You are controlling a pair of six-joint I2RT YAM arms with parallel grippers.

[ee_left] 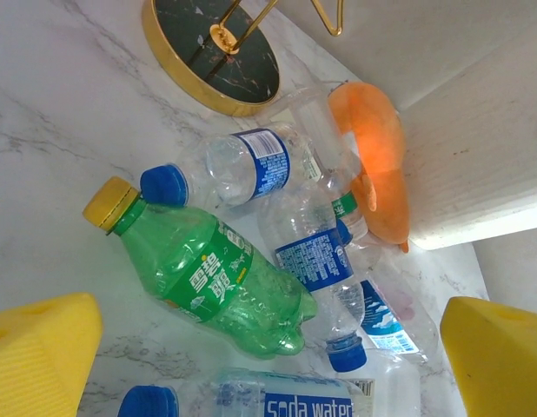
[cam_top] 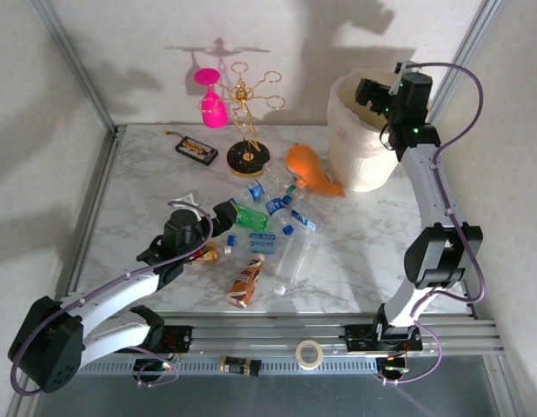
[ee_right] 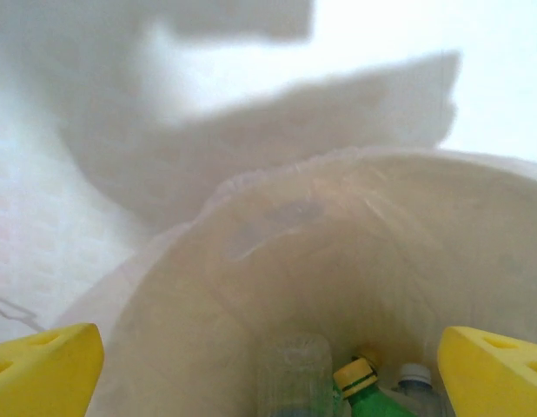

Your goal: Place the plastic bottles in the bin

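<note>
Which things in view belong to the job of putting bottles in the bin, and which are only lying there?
For the job:
- plastic bottles on the table
- bin
- bottles already inside it

Just lying about:
- orange fish toy
- gold wire rack
- pink glass
- flat black device
- tape roll on the front rail

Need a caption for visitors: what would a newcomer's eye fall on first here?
The jumble of bottles mid-table, a green bottle brightest, lying in front of the open left gripper. Next the pink glass hanging on the gold rack at the back, and the orange fish beside the bin, over which the right gripper hangs open.
</note>
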